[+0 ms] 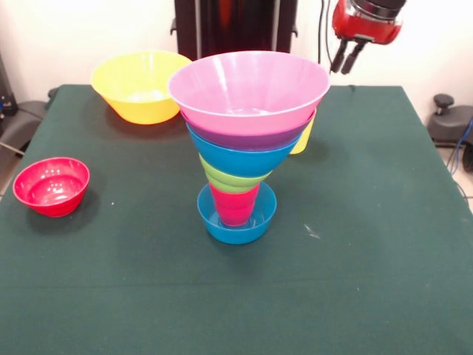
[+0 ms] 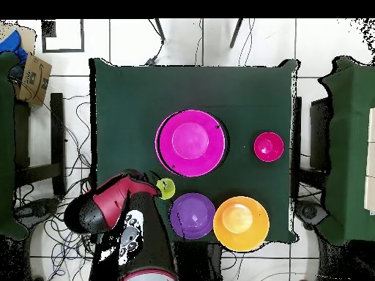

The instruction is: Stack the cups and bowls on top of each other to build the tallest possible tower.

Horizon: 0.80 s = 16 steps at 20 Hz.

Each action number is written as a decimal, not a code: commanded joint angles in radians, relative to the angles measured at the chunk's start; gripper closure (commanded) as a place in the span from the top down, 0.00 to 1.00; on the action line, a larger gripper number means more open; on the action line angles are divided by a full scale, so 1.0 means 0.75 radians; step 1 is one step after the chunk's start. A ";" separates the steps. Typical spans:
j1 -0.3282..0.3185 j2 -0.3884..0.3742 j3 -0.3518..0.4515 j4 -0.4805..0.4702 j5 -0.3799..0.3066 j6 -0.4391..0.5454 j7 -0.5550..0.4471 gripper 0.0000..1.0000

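Green cloth covers the worktop point(image 1: 369, 281), white wall behind. Front view: tower point(image 1: 240, 148) stands mid-worktop, small blue bowl point(image 1: 236, 222) as base, red cup point(image 1: 235, 205) standing in it, then lime green bowl point(image 1: 230, 180), medium blue bowl point(image 1: 240, 157), a purple bowl point(image 1: 247, 137), large pink bowl point(image 1: 249, 87) on top; pieces widen upward, so it looks top-heavy. Large yellow bowl point(image 1: 140, 85) sits near a far corner, small red bowl point(image 1: 52, 185) by a side edge, both loose. Yellow cup point(image 1: 303, 139) peeks from behind the tower. Gripper point(image 1: 346, 58) hangs raised above the far edge, fingers narrow, holding nothing.

Overhead view: pink bowl point(image 2: 190, 142) hides the stack. Second purple bowl point(image 2: 192, 215) and yellow bowl point(image 2: 241, 223) sit along the robot-side edge, red bowl point(image 2: 269, 146) near a side edge. Yellow cup point(image 2: 166, 188) lies just beside the arm's end, likely the next pick.
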 commanded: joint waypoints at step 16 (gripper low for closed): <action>-0.050 -0.008 -0.046 -0.074 -0.134 0.109 -0.106 1.00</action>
